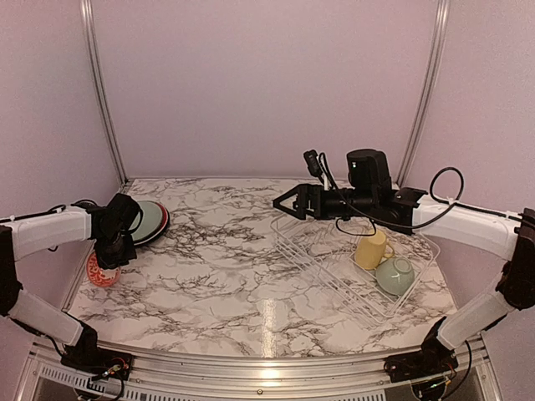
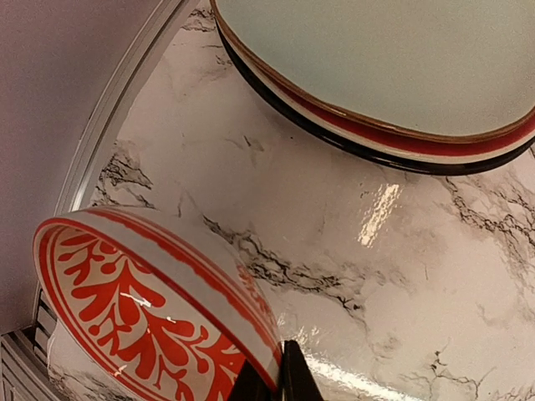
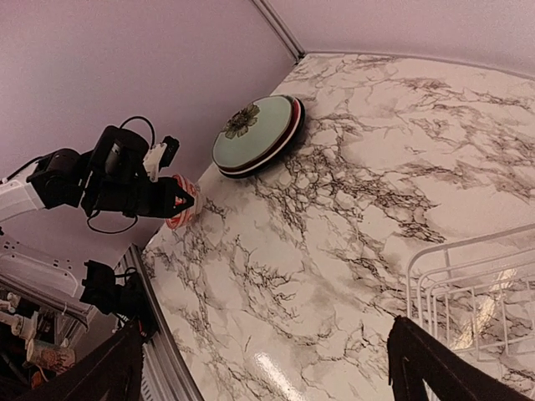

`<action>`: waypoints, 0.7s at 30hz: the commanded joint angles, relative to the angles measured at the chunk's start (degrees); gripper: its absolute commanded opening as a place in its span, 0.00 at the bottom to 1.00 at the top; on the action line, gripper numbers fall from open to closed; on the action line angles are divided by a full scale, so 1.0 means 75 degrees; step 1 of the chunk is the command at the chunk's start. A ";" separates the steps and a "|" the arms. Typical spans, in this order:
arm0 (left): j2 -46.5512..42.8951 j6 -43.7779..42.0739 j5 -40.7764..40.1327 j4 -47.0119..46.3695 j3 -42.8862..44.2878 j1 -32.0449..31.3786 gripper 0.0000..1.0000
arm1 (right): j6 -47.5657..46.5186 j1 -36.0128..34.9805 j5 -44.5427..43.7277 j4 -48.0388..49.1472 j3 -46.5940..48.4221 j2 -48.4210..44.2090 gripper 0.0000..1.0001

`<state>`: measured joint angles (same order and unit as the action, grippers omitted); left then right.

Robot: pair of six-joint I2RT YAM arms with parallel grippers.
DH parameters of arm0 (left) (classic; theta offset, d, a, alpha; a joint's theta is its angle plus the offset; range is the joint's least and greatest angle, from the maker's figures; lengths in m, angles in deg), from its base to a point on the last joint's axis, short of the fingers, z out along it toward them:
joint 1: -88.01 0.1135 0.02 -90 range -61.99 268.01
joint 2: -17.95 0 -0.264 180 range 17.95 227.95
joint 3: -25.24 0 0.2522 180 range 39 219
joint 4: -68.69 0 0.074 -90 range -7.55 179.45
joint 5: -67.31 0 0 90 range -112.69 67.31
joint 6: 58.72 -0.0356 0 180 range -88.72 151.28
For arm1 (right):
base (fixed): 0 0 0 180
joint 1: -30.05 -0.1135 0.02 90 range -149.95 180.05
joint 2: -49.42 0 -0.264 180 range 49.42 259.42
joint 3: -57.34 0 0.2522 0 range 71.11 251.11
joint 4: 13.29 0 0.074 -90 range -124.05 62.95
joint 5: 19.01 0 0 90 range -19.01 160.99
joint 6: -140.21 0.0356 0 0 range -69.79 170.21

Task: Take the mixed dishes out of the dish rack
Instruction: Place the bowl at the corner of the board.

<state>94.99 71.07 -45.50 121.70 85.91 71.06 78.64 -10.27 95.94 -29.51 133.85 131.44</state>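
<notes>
My left gripper [image 1: 109, 261] is shut on the rim of the small white-and-red patterned bowl [image 1: 100, 275], holding it tilted low over the table's left edge; the left wrist view shows the bowl [image 2: 142, 317] pinched in the gripper [image 2: 280, 374]. Beside it lie the stacked plates [image 1: 150, 220]: pale green plate [image 2: 376, 58] on top, red-rimmed plate [image 2: 401, 139] under it, black-rimmed plate [image 2: 380, 160] at the bottom. My right gripper [image 1: 285, 203] is open and empty above the dish rack's [image 1: 334, 276] far left corner. The yellow mug [image 1: 370, 249] and pale green bowl [image 1: 394, 276] sit in the rack.
The marble table [image 1: 234, 276] has a metal rail along its left edge [image 2: 117, 109] and walls close behind. The right wrist view shows the plate stack [image 3: 255, 134], the left gripper with the bowl [image 3: 180, 210], and the rack's corner [image 3: 468, 288].
</notes>
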 commanded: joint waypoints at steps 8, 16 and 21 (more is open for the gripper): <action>0.1100 -0.0552 -0.0012 -0.0257 0.0490 0.0284 0.00 | -0.0254 0.0193 0.0089 0.0032 0.0112 -0.0018 0.99; 0.1454 -0.0630 0.0098 -0.0258 0.0542 0.0326 0.01 | -0.0345 0.0262 0.0074 -0.0071 0.0277 0.0000 0.98; 0.1447 -0.0699 0.0145 -0.0258 0.0533 0.0326 0.12 | -0.0356 0.0285 0.0054 -0.0079 0.0271 -0.0004 0.98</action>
<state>104.34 66.61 -45.63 120.95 89.91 72.85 76.89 -8.85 96.35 -29.49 133.85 131.53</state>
